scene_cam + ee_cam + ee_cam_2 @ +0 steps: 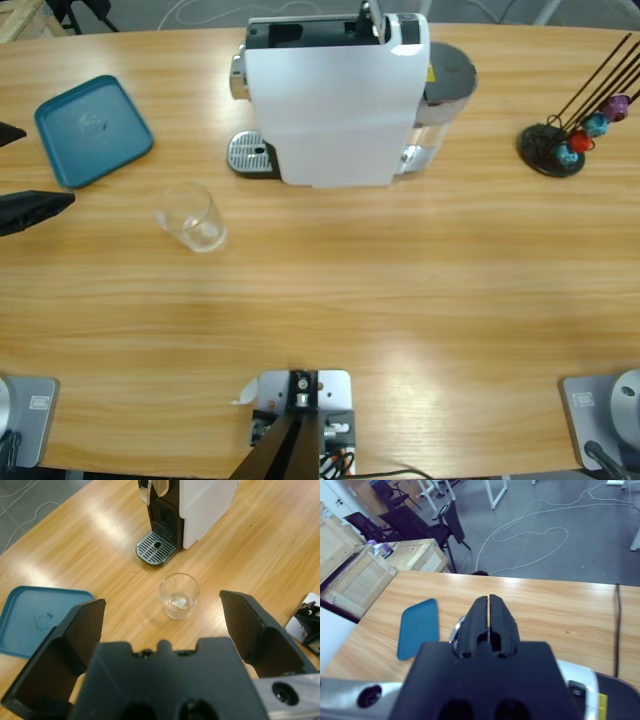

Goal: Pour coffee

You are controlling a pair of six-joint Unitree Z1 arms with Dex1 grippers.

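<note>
One clear glass (192, 217) stands upright on the wooden table (400, 300), in front of and to one side of the coffee machine (335, 95), near its round drip grate (250, 153). Coffee: none to be made out in the glass from above; the left wrist view shows only a pale glint at its bottom (179, 600), so whether any liquid is in it cannot be told.

Left gripper (162, 625): jaws spread wide, holding nothing, and the glass lies straight ahead between their lines, apart from both. In the high view its black jaw tips (35, 207) enter from the side edge, level with the glass; this arm is held well above the table.

Right gripper (489, 625): jaws pressed together, nothing between them, raised over the top of the machine and looking out past the table to the room.

One teal tray (92, 130) lies flat beside the left gripper, well apart from the glass. One black rack of coloured capsules (570, 135) stands at the far end.
</note>
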